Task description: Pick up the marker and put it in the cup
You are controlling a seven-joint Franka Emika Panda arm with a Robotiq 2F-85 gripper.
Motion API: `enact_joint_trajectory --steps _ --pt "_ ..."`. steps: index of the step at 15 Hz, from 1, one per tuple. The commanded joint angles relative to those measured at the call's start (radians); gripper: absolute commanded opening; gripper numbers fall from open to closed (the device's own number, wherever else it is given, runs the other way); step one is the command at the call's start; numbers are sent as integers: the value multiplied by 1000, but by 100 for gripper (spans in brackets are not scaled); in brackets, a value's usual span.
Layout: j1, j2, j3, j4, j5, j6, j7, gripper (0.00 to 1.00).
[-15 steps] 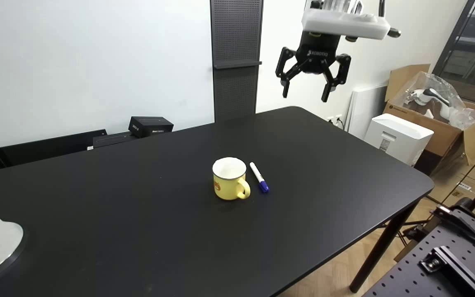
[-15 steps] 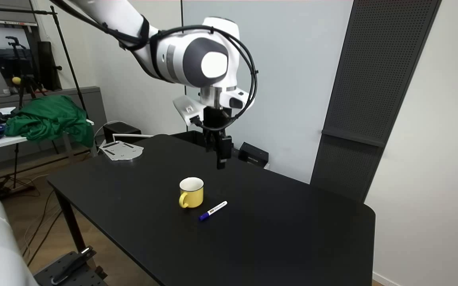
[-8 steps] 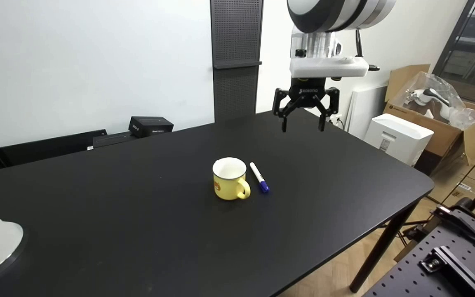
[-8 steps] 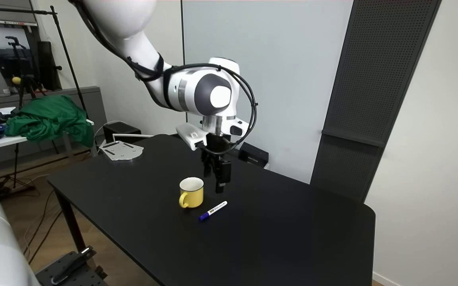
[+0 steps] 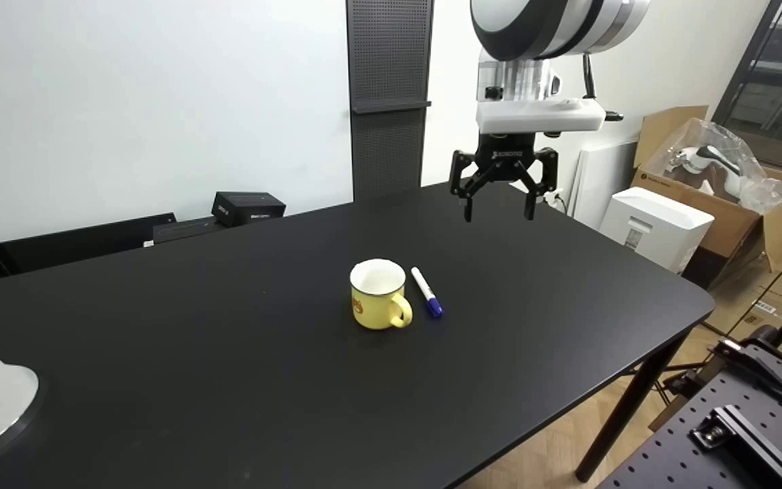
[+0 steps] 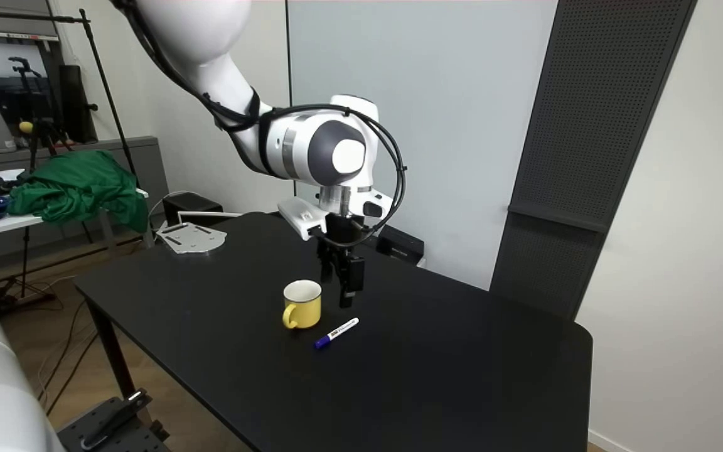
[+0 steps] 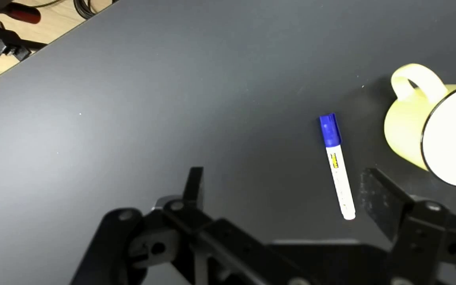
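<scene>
Moved since the earlier frame, a second ago: only the arm (image 6: 336, 150) and gripper (image 5: 498, 209), lower now and more level over the table (image 5: 567, 292). Jaws wide apart, holding nothing, clear above the surface. Unshifted, the marker (image 7: 338, 168): flat on the table, well in from every visible corner, white end toward the edge along the wall (image 5: 160, 102), blue cap toward the opposite edge, above the wooden floor (image 5: 533, 455). Just beside it, not touching, on the side away from the end edge with two rounded corners: the cup (image 7: 436, 130), upright, handle toward the floor-side edge.

Handling, as a judgement: light and stiff, smooth-barrelled, hard to crush, so safe under a firm squeeze; probably slippery, and apt to roll toward the end edge or the cup if nudged. Best taken across the white barrel near its middle, evenly from both long sides, for balance. Avoid the cap alone, for risk of pulling it loose, and the bare white end, for risk of swinging in the grip. In the wrist view, closer to the cup-side jaw than to the other: probably best centred before descending, with care for that jaw in the narrow gap between marker and cup.
</scene>
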Motion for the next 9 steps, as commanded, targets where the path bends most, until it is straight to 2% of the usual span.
enact_joint_trajectory --steps 1,6,9 --pt "33 4 -14 -2 -45 15 37 100" --pt "41 138 -32 63 -162 134 53 100" --pt "49 249 -58 123 -135 213 3 100"
